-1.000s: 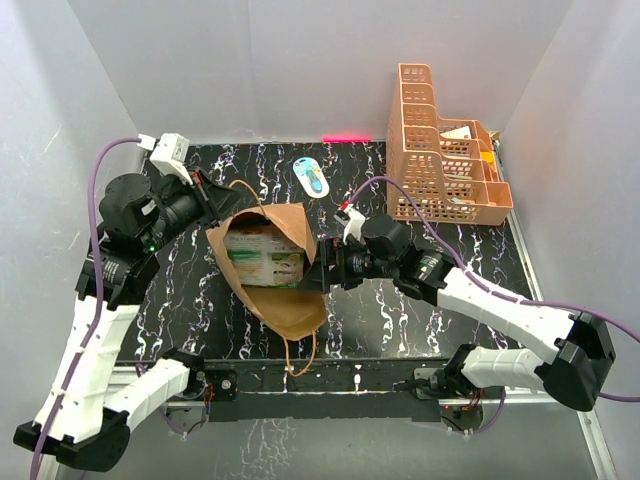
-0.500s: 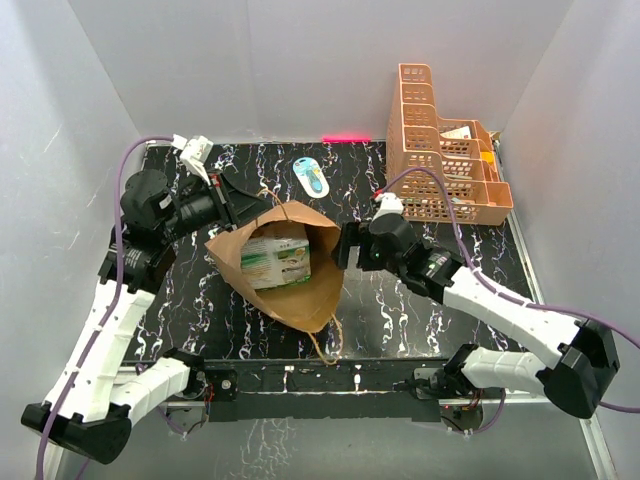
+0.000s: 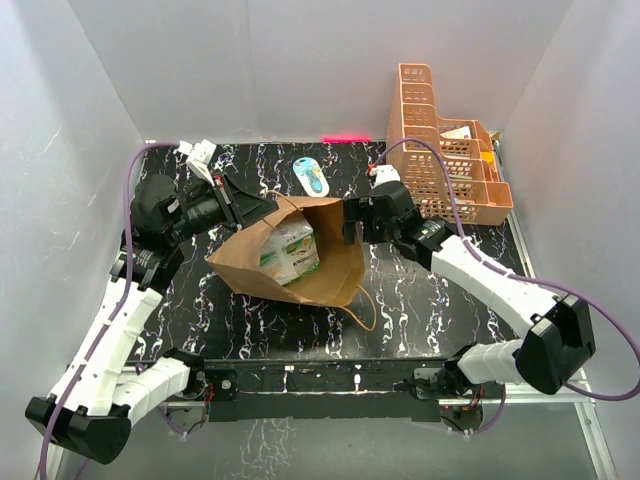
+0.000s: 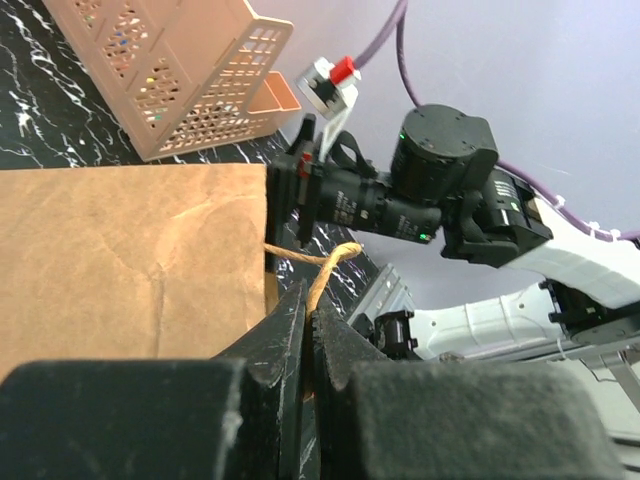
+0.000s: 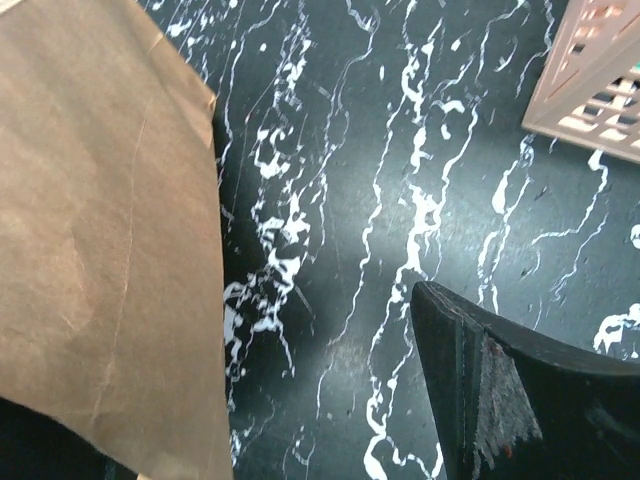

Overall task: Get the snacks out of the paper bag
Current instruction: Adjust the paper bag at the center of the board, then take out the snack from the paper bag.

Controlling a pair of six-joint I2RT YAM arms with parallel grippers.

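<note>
Handle (image 4: 300, 257) of paper bag (image 4: 130, 260), in left jaws

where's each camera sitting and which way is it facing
Top external: above and behind the arms, looking down on paper bag and basket; both arms show.
Left wrist: faces across the bag toward the right arm; left hand shut on handle.
Right wrist: faces down at the table; one finger shows.
All three share bag and basket.

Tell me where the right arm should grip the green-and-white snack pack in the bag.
Probably the green-and-white pack's top edge, from above through the paper bag's open mouth: it stands tilted inside, that edge exposed, paper walls hiding its lower part.
</note>
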